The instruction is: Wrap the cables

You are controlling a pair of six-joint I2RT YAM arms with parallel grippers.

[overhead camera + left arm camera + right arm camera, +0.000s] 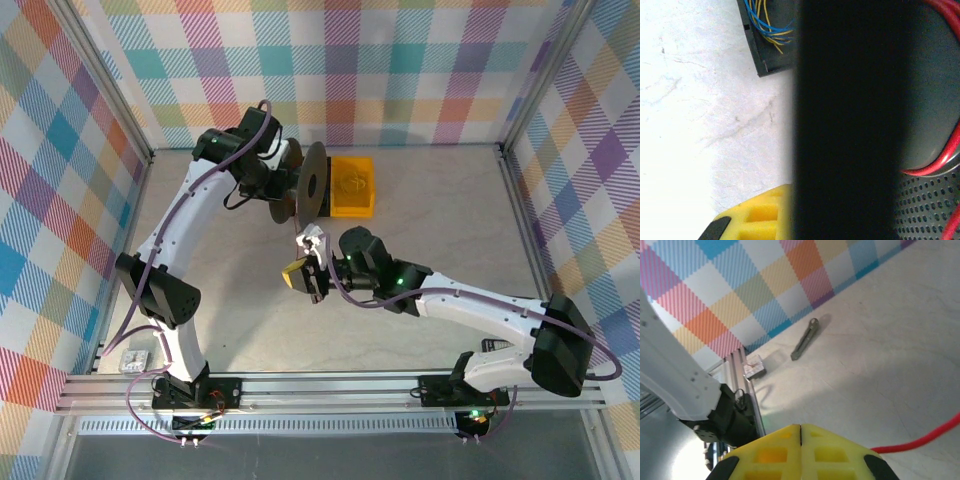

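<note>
A black spool (315,185) is held in the air over the back of the table. My left gripper (284,190) is shut on its flange; in the left wrist view that dark flange (850,120) hides all but one yellow finger (757,215). The red cable (947,152) curves round the spool. Blue and yellow strands (767,30) spill from a black box. My right gripper (301,272) hangs mid-table with its yellow fingers (775,455) shut flush. The red cable (920,441) runs through the air and passes behind the right finger; whether it is pinched there is hidden.
An orange-yellow tray (352,186) sits just right of the spool. A metal bar (805,340) lies on the table near the left wall. A small clear block (133,362) rests by the front rail (330,390). Checked walls close three sides.
</note>
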